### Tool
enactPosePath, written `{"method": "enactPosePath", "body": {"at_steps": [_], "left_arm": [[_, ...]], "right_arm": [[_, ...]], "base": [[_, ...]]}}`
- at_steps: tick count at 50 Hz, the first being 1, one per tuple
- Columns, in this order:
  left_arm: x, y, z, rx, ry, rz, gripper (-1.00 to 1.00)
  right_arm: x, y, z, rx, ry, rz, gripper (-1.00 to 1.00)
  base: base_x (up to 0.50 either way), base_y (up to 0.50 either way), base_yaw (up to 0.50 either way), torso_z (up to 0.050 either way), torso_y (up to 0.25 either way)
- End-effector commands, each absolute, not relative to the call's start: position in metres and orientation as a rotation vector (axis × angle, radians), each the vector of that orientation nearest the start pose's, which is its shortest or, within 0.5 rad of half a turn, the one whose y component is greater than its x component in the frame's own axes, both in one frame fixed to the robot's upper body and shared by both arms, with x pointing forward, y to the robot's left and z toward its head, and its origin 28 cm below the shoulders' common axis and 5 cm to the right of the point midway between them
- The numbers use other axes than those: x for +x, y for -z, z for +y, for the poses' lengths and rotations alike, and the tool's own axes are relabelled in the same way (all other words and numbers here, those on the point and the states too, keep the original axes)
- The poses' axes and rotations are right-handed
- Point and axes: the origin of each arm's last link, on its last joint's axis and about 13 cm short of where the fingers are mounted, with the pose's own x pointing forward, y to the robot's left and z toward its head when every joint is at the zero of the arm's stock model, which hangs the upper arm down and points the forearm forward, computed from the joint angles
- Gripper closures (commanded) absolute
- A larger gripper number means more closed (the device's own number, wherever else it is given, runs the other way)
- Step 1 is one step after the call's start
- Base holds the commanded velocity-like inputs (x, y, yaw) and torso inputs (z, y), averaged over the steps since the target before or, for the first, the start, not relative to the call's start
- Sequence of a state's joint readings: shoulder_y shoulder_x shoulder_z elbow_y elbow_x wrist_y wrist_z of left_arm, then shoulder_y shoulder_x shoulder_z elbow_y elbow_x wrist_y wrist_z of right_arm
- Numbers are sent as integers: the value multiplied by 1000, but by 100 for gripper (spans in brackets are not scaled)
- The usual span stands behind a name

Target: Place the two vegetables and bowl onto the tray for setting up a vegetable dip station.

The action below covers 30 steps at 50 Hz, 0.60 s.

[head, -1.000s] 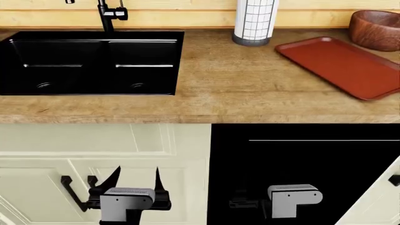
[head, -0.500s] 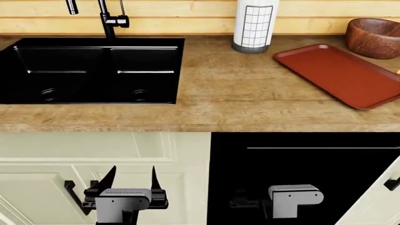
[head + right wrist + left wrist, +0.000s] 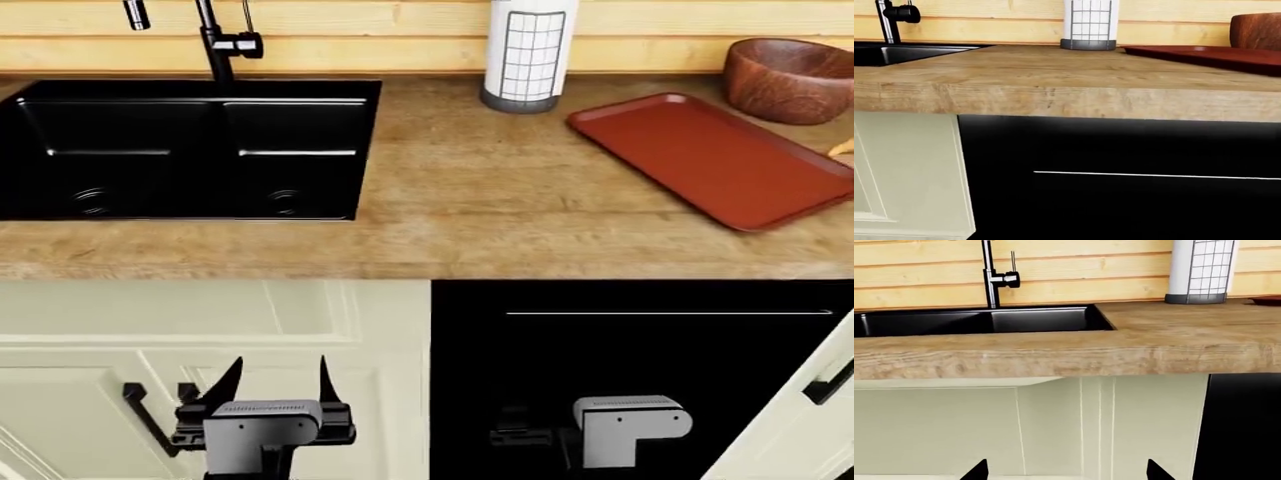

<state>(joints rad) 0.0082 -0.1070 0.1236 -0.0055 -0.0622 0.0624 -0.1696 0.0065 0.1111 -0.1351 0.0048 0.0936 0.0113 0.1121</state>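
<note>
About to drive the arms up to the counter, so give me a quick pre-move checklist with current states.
1. Left gripper open and empty: ok.
2. Right gripper state: cannot tell; its fingers are lost against the black panel.
3. Dark red rectangular plastic tray bare and ready: ok.
4. Dark reddish-brown round wooden bowl located: ok, on the counter behind the tray, not yet on it.
5. Vegetables located: not ok; only an orange tip shows at the head view's right edge, no cucumber visible.
6. Arms above counter height: not ok, both hang before the cabinets.
</note>
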Motion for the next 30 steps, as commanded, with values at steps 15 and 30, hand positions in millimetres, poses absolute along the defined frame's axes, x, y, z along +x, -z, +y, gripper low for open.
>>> {"method": "enactPosePath", "body": {"at_steps": [15, 30], "left_arm": [[207, -13, 204, 41, -59, -22, -100], [206, -12, 204, 39, -61, -22, -100]], "right_arm": [[209, -13, -98, -14, -28, 24, -100], [208, -12, -98, -18, -29, 24, -100]], "base": [[-85, -500, 0, 0, 0], [-85, -500, 0, 0, 0]]}}
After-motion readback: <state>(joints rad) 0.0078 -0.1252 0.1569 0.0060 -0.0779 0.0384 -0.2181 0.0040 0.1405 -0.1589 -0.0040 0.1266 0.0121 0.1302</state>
